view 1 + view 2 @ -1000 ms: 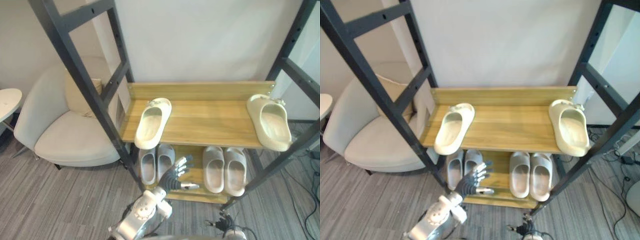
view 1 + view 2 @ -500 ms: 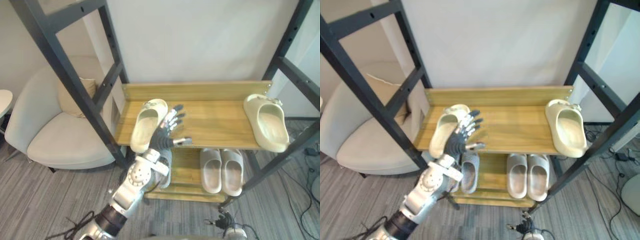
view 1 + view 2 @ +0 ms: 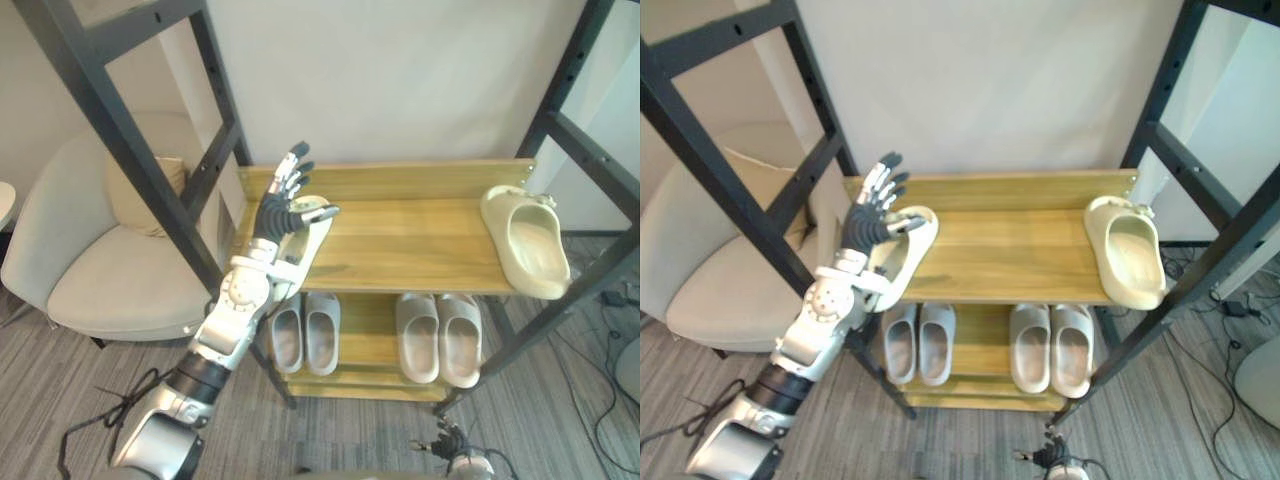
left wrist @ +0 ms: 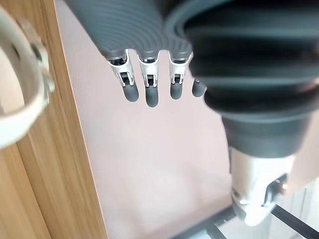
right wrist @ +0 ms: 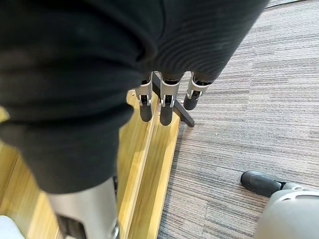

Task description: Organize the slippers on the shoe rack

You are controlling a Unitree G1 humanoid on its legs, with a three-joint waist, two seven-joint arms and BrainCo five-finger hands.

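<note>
Two cream slippers lie far apart on the rack's upper wooden shelf (image 3: 410, 245). One slipper (image 3: 314, 232) is at the left end and the other slipper (image 3: 527, 243) at the right end, overhanging the front edge. My left hand (image 3: 279, 207) is open with fingers spread, raised just over the left slipper's far end; its straight fingers (image 4: 148, 92) show in the left wrist view beside the slipper's strap (image 4: 22, 102). My right hand hangs low by the rack's foot with straight fingers (image 5: 164, 107), holding nothing.
The lower shelf holds two pairs of pale grey slippers, one pair (image 3: 305, 332) on the left and one pair (image 3: 440, 337) on the right. Black slanted rack posts (image 3: 130, 140) flank the shelves. A white armchair (image 3: 95, 265) stands to the left on grey carpet.
My left hand has risen from in front of the lower shelf to above the left slipper on the upper shelf. The slippers have not moved; the camera shifted slightly.
</note>
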